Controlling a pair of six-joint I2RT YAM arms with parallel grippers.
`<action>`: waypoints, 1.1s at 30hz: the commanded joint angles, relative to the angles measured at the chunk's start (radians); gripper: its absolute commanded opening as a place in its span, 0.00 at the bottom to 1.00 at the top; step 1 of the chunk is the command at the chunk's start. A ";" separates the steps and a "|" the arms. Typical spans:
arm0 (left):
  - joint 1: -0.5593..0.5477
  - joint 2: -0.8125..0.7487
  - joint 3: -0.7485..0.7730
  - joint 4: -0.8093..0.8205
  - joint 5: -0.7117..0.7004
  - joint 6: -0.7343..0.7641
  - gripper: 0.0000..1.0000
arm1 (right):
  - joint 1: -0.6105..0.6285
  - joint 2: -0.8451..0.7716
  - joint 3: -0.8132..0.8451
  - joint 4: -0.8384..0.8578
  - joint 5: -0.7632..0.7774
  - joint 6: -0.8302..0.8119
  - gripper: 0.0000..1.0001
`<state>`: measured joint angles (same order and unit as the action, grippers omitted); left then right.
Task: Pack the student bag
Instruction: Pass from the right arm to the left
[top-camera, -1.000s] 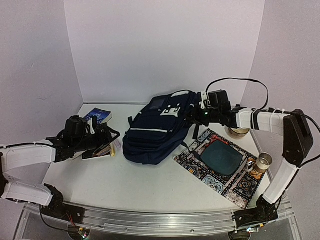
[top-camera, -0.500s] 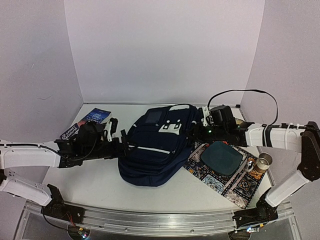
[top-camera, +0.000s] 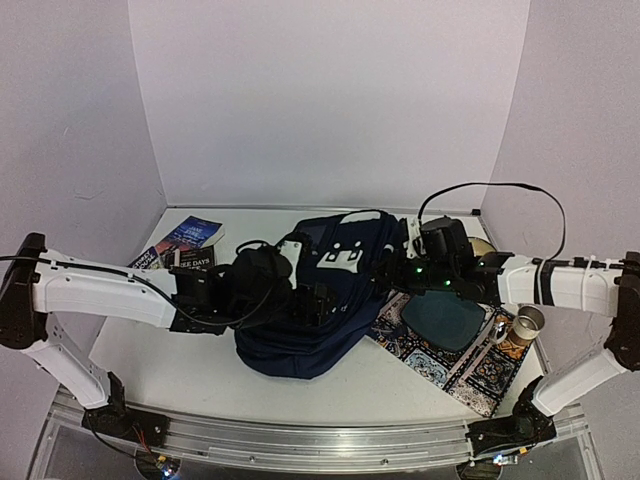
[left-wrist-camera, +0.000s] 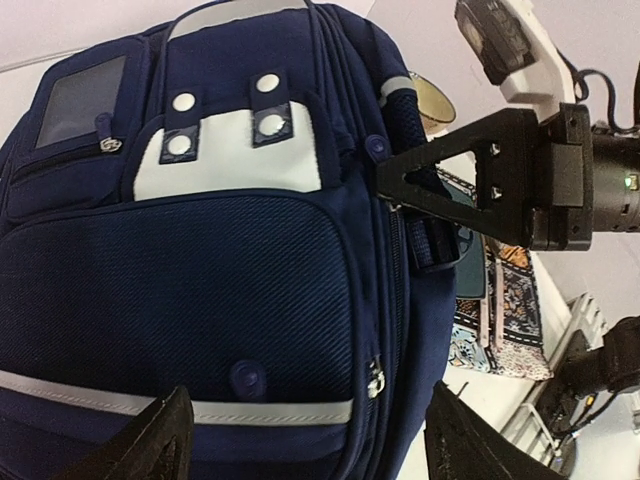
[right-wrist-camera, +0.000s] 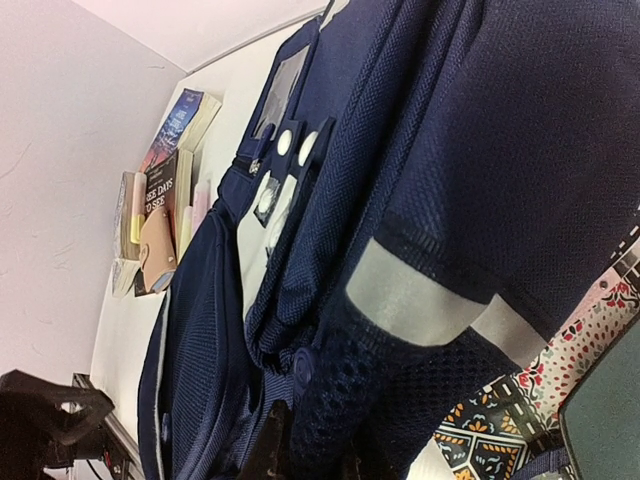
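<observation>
Student bag (top-camera: 345, 275) lies mid-counter (top-camera: 200, 370), right pincer (top-camera: 392, 268) gripping its side. Left pincer (left-wrist-camera: 315, 440), wide open, has swung from the books (top-camera: 185, 245) beside the bag to its front, probably to unzip it.

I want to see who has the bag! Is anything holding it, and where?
The right gripper seems to pinch the bag at its side by the mesh pocket. The left gripper, jaws open, holds nothing.

The left hand (left-wrist-camera: 312, 445), fingers (left-wrist-camera: 160, 445) spread wide, hovers over the student bag (left-wrist-camera: 200, 260).
</observation>
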<state>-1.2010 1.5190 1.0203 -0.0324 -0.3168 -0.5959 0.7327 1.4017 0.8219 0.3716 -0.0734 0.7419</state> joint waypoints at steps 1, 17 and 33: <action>-0.029 0.081 0.125 -0.067 -0.118 0.031 0.78 | 0.030 -0.059 0.028 0.098 0.042 -0.002 0.00; 0.036 -0.139 -0.145 -0.083 -0.132 -0.211 0.84 | 0.050 -0.033 0.028 0.092 0.052 -0.041 0.00; 0.176 -0.274 -0.437 0.216 -0.006 -0.715 0.80 | 0.073 0.015 0.001 0.169 0.016 -0.046 0.00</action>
<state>-1.0383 1.2556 0.5655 0.0851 -0.3398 -1.1697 0.7881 1.4221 0.8215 0.3985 -0.0331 0.7282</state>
